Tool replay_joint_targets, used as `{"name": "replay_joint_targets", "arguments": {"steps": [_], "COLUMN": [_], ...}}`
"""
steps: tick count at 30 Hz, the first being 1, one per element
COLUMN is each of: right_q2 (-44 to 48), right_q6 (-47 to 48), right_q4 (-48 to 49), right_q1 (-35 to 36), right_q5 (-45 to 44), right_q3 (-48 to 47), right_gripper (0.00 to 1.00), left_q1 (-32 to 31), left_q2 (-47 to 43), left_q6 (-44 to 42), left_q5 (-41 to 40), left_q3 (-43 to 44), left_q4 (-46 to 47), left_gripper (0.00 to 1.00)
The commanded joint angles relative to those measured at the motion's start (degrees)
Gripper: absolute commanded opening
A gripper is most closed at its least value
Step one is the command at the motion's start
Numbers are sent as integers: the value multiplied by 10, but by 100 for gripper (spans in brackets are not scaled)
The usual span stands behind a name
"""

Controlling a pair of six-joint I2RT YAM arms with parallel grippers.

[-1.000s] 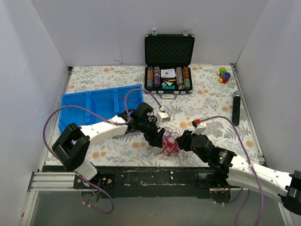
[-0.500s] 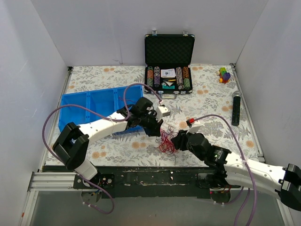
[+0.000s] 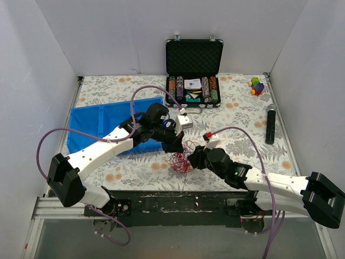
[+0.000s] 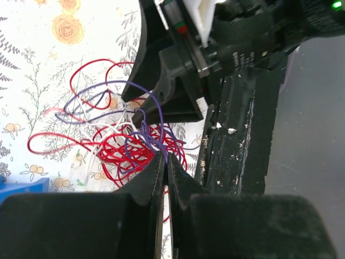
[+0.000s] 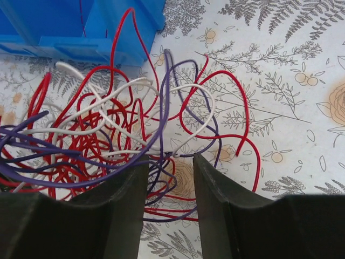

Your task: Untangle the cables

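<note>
Dragged left: cables pinched by left claw, right claw astride.

A lab test cell; white panel walls box in a floral-clothed table on aluminium framing

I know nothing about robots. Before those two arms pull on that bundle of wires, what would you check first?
1. Left gripper has a hold: ok, its fingers are pinched shut on a purple wire.
2. Right gripper ready to grab: ok, it is open, with wires running between its fingers.
3. Tangle loose enough to pull apart: not ok, red, white and purple wires sit in one knotted clump.
4. Wires free of the blue tray: cannot tell, one red loop rises in front of it.
5. Chip case out of the way: ok, it sits far back from the tangle.
</note>
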State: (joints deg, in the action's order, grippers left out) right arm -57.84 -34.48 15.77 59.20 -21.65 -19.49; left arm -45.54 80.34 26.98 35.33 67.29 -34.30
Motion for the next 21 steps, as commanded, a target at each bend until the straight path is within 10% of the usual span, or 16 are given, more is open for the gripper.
{"name": "replay_joint_targets", "arguments": {"steps": [1, 6, 10, 21], "right_q2": [1, 11, -3, -41], "right_q6": [5, 4, 0, -52], "right_q4": [66, 80, 78, -24], "right_q1": [-1, -1, -1, -1], "right_q5": [6, 11, 12, -45], "right_q3": [-31, -35, -45, -6], "right_gripper": [45, 44, 4, 1], "left_q1": [1, 0, 0, -1], "left_q2": [-23, -27, -25, -25], "left_q6": [-14, -13, -11, -88], "left_q5": [39, 43, 44, 8], "left_q3": [46, 47, 57, 258], "left_q4": [-37, -35, -32, -130], "left_gripper": [0, 0, 0, 0]}}
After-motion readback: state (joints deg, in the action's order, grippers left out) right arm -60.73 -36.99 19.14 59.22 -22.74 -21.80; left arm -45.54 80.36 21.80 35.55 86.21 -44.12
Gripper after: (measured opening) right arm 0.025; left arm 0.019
